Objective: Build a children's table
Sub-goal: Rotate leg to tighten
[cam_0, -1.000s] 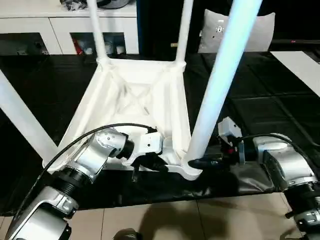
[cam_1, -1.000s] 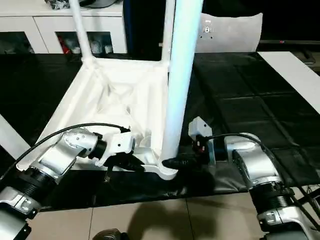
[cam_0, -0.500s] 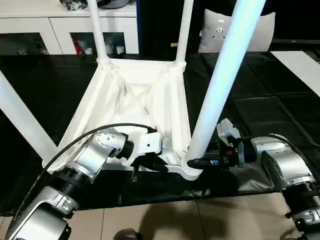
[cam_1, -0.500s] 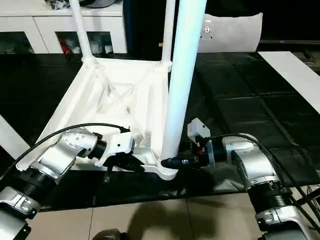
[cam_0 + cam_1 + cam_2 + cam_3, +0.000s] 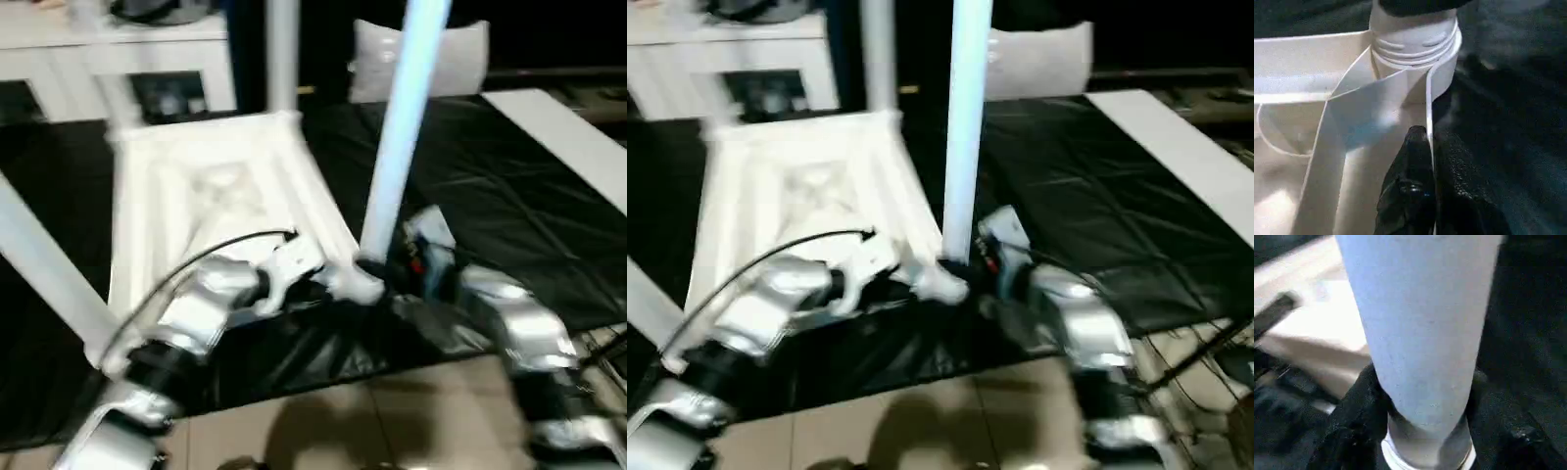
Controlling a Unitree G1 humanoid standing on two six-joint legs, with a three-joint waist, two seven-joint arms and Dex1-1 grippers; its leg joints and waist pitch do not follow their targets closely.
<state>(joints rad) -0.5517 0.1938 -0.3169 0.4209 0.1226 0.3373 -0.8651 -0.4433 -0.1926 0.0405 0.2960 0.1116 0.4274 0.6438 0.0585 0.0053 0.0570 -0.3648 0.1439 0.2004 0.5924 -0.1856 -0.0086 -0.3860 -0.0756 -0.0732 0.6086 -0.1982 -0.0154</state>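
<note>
Right gripper (image 5: pixel 1420 431): black fingers (image 5: pixel 1359 406) set one on each side of the foot of a long tapered round white plastic leg (image 5: pixel 402 137), closed against it just above the ribbed collar where the leg enters its socket. The leg rises from the near right corner of the table and runs off the top of the head views.

Left gripper (image 5: pixel 1422 161): fingers drawn together, pinching the thin upright side wall of the white plastic children's table (image 5: pixel 216 196), one finger inside the wall and one outside, close beside the round corner socket (image 5: pixel 1415 54). That is the same near corner where the right gripper holds the leg, so the two grippers stand just apart, the socket between them.

Table lies upside down on black sheeting (image 5: pixel 490 196) spread over a work table, ribbed cross-braced underside facing up. Pale floor tiles (image 5: pixel 372 431) show at the near edge of the sheeting.

Hard to make out: both head views are smeared, so rib detail and the grippers themselves are indistinct there. A second leg (image 5: pixel 282 59) stands at the far right corner, top cut off. Another leg (image 5: pixel 44 264) slants across the left side, ends out of frame. The far left corner is blurred.

Behind: white cabinet with shelves (image 5: pixel 137 69), grey pillow (image 5: pixel 460 59), both soft in outline. A black cable (image 5: pixel 196 264) arcs over the silver left forearm.
</note>
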